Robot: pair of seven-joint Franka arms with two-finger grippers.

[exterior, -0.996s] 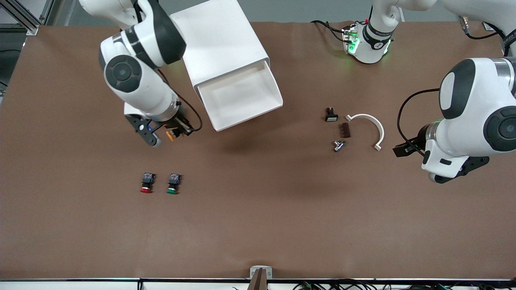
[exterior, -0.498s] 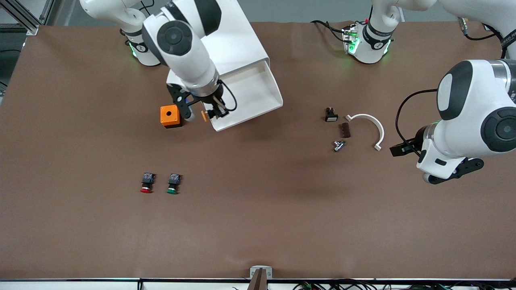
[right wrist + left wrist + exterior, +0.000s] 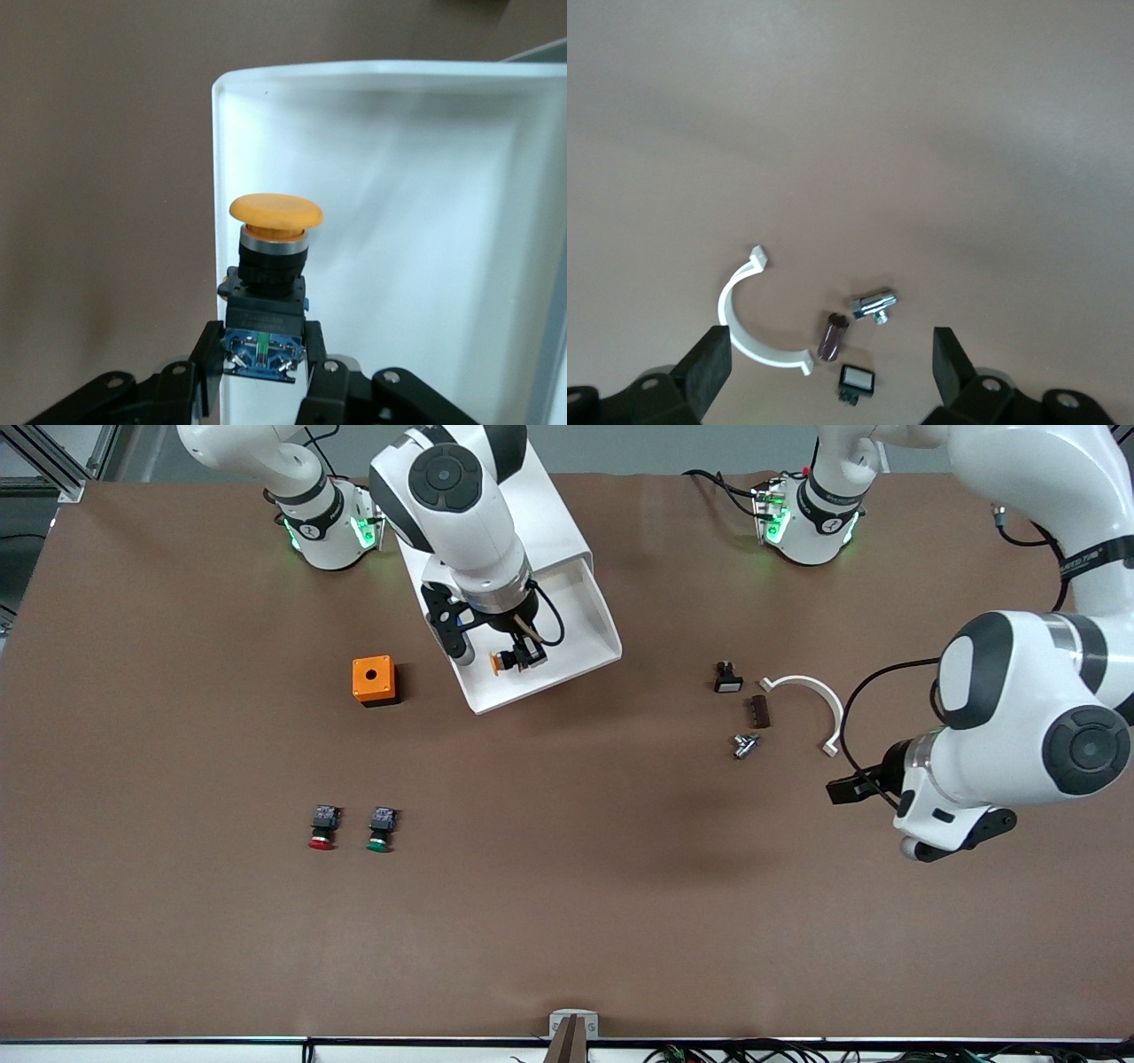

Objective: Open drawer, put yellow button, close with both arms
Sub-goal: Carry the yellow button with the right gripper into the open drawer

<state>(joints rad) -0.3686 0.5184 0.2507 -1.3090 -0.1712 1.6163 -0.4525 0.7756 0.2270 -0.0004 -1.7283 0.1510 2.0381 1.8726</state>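
Carried from beside the orange box [image 3: 373, 681], the yellow button [image 3: 507, 662] is now held clamped in the right pincer [image 3: 518, 657] over the open drawer [image 3: 595, 662], so release comes next, while the left pincer [image 3: 852, 790], fingers apart, waits over the bench [image 3: 567, 921].

Right tool [image 3: 507, 657] clamped shut; left tool [image 3: 830, 370] spread wide.

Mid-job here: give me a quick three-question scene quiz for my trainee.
1. True or false: the drawer is pulled open.
2. What does the right gripper hold? A) red button B) yellow button C) nothing
3. Fill in: the left gripper, fingers apart, hovers over bare table near the white ____ clip.

Key: 1 true. 2 B, held over the drawer's corner near the orange box. 3 curved.
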